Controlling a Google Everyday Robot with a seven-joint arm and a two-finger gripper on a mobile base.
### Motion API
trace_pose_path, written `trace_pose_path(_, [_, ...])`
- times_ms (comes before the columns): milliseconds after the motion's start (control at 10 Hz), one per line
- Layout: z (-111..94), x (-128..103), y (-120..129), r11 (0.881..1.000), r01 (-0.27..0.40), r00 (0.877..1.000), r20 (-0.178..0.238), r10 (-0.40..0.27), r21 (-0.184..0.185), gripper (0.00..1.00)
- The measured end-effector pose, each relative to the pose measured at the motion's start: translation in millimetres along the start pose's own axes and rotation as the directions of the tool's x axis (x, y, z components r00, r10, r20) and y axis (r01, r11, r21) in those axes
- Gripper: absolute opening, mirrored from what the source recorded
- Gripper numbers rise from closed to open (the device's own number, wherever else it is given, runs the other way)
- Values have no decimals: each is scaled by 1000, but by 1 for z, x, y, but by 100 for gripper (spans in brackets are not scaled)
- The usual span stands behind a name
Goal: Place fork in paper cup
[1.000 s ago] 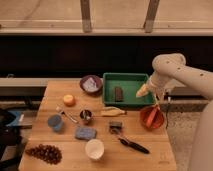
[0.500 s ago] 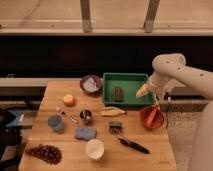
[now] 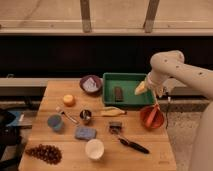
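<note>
The fork (image 3: 67, 115) is a slim silvery piece lying aslant on the wooden table (image 3: 150, 155), between the blue cup (image 3: 55, 122) and a small metal cup (image 3: 86, 116). The white paper cup (image 3: 94, 148) stands upright near the table's front edge, to the right of the fork and nearer the front. My gripper (image 3: 142, 88), with pale yellowish fingers, hangs on the white arm over the right end of the green tray (image 3: 127, 102), far to the right of both fork and cup. It is open and holds nothing.
A purple bowl (image 3: 91, 84) and the tray with a dark bar (image 3: 118, 93) sit at the back. A red bowl (image 3: 151, 116) is below the gripper. A banana (image 3: 112, 112), blue sponge (image 3: 85, 132), black-handled utensil (image 3: 131, 144), orange item (image 3: 69, 100) and grapes (image 3: 45, 153) lie around.
</note>
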Motion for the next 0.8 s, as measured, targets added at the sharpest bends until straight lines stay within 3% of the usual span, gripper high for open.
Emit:
trace_pose_path(200, [2,-18,42,993,116,993,11,-116,-5,80])
trace_pose_path(400, [5,-34,94,972,234,972,17,-233,-16,80])
trace_pose_path(600, [9,-43,141,936,350,937,17,-350,-25,80])
trace_pose_path(800, [15,-38,196,882,468,884,10,-468,-51,80])
